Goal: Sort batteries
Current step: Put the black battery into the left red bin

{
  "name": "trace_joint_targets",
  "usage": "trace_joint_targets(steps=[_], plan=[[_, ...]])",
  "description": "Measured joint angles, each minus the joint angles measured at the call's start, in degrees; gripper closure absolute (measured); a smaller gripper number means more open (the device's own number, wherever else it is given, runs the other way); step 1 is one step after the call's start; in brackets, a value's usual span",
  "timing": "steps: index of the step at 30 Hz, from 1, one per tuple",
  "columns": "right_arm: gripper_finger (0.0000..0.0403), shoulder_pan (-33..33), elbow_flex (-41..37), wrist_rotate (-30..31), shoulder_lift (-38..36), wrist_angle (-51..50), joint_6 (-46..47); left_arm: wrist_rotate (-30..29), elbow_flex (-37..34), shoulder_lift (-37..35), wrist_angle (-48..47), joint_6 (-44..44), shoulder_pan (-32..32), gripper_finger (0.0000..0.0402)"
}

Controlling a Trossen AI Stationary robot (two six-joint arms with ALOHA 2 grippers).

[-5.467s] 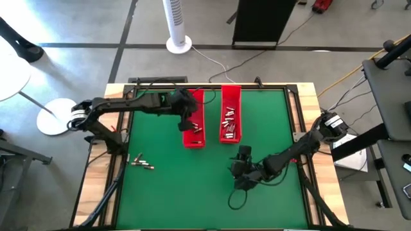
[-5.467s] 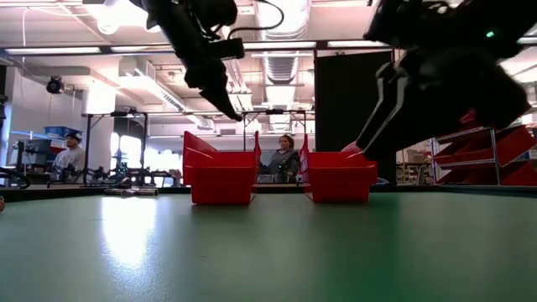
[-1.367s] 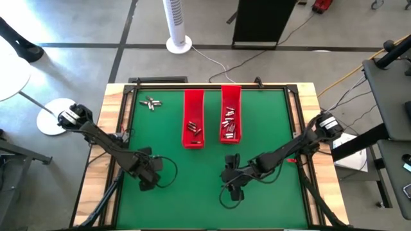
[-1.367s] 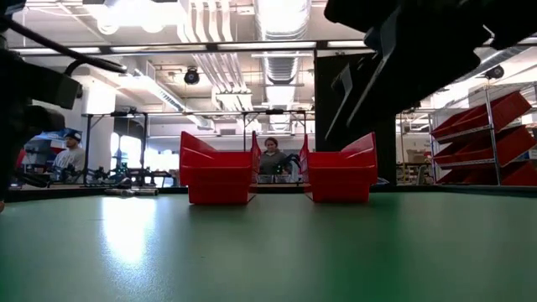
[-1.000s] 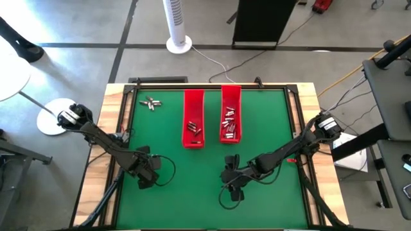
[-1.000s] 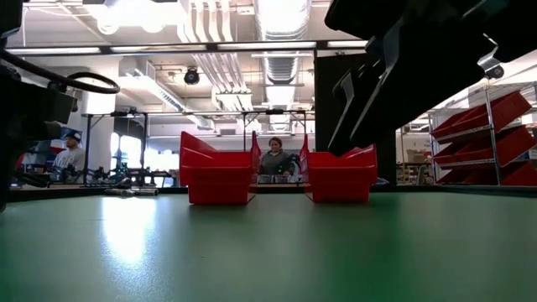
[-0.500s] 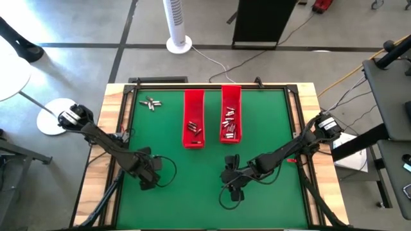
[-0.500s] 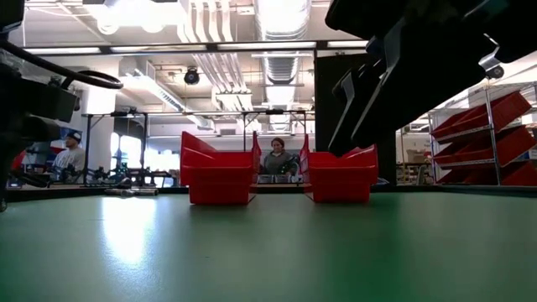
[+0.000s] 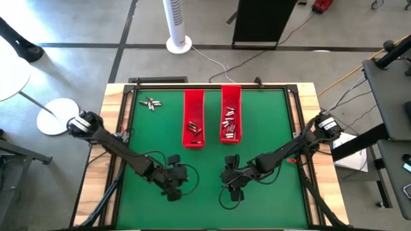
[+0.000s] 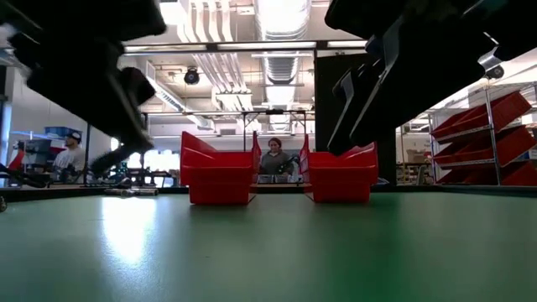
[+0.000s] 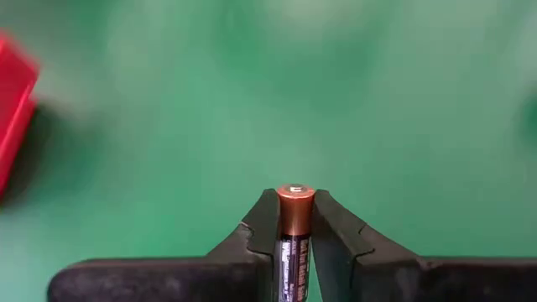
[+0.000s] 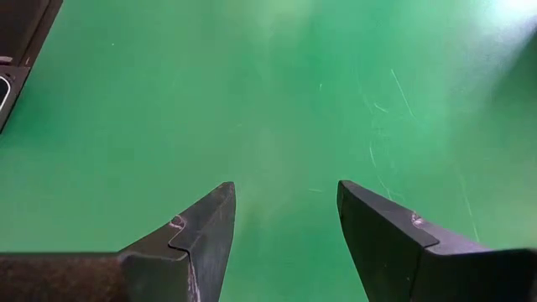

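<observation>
Battery (image 11: 294, 231), copper-capped, is clamped in the left gripper (image 9: 173, 186) jaws over the surface's near middle; it should travel level to the matching red tray (image 9: 193, 119) and release low. Right gripper (image 12: 285, 220) waits, jaws half open.

One battery (image 11: 294, 231), dark-bodied with a copper-coloured end cap, stands pinched between the two dark fingers of the left gripper (image 11: 294, 220), its cap end pointing forward past the fingertips, above the green table (image 9: 160, 147) near its front middle. A small loose cluster of silvery batteries (image 9: 151, 102) lies on the mat near the far left corner. More batteries lie in the two long red trays: a few in the left tray (image 9: 193, 129), a denser heap in the right tray (image 9: 230, 124).
</observation>
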Motion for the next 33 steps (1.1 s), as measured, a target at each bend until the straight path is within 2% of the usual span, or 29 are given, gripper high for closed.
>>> trace_joint_targets(steps=[4, 9, 13, 19, 23, 28, 33], plan=[[0.02, 0.0, 0.0, 0.0, 0.0, -0.1, 0.0, -1.1, 1.2, 7.1, 8.5, 2.5, 1.3, 0.0376], [0.02, 0.0, 0.0, 0.0, 0.0, -0.1, 0.0, -1.2, 6.2, 15.6, 9.0, 2.8, 2.7, 0.0375], [0.02, 0.0, 0.0, 0.0, 0.0, -0.2, -0.1, -0.5, 9.6, 19.7, 9.2, 7.3, 2.9, 0.0361], [0.02, 0.0, 0.0, 0.0, 0.0, -0.3, -0.1, -1.4, 8.7, 19.7, 10.2, 7.7, 2.8, 0.0312], [0.02, 0.0, 0.0, 0.0, 0.0, -0.3, -0.1, -1.8, 5.9, 19.2, 15.1, 7.3, 2.6, 0.0292], [0.02, 0.0, 0.0, 0.0, 0.0, -0.3, -0.1, -1.9, 0.6, 19.1, 24.8, 5.9, 2.2, 0.0291], [0.02, 0.0, 0.0, 0.2, 0.0, -0.3, -0.1, -2.0, -4.1, 19.1, 30.4, 4.1, 1.5, 0.0308]])
